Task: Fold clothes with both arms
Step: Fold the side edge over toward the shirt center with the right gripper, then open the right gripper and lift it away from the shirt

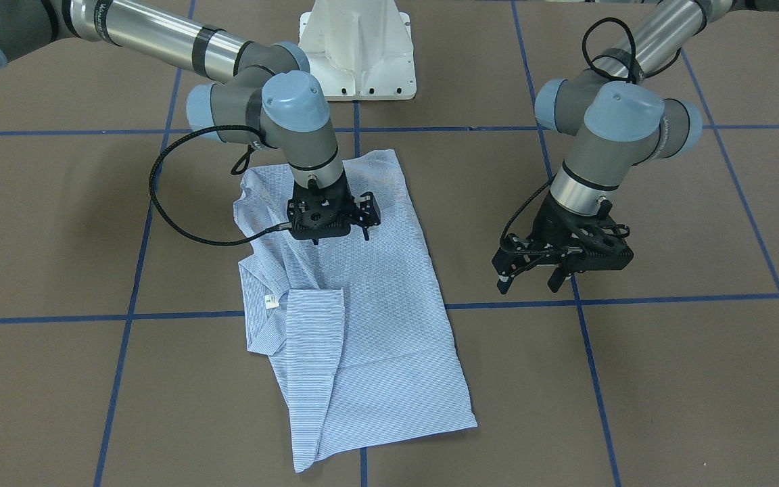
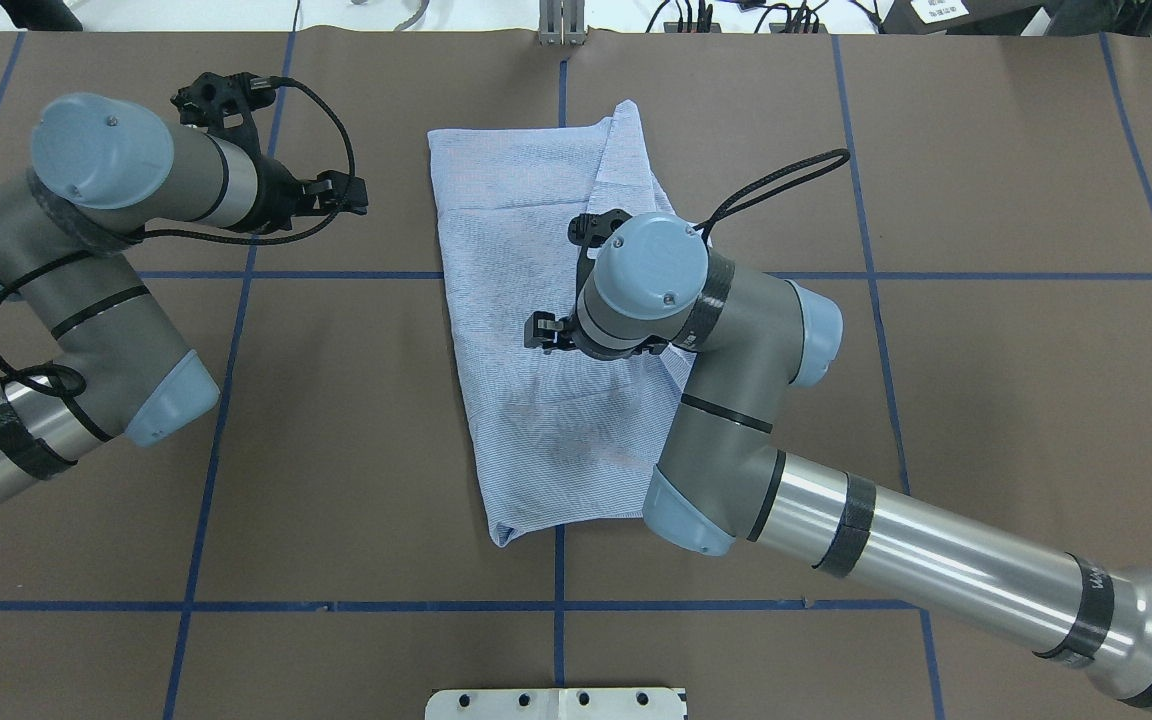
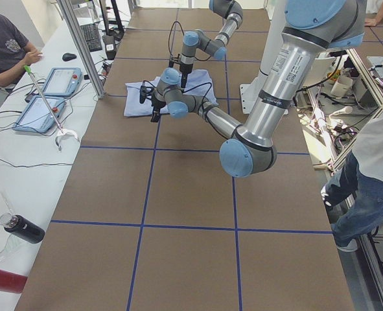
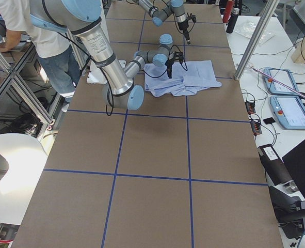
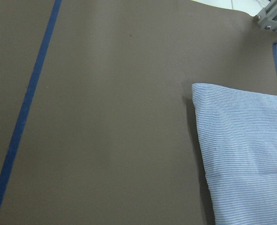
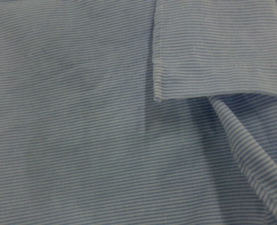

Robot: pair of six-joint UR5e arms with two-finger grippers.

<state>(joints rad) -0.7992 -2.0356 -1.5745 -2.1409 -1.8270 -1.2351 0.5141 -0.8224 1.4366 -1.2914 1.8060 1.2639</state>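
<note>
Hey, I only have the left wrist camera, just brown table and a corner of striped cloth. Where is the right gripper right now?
Observer: The right gripper hangs over the middle of the shirt, pointing straight down.
Operator: Is my left gripper holding anything?
Observer: No, the left gripper is open and empty, over bare table beside the shirt.
Operator: Which side is the collar?
Observer: The collar lies on the shirt's edge farthest from the left gripper, white label showing.

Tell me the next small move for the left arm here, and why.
Probably slide the left gripper sideways toward the shirt. Its fingers are open over bare table, off the cloth, with the shirt's corner at the edge of its wrist view, while the right gripper hangs above the shirt.
</note>
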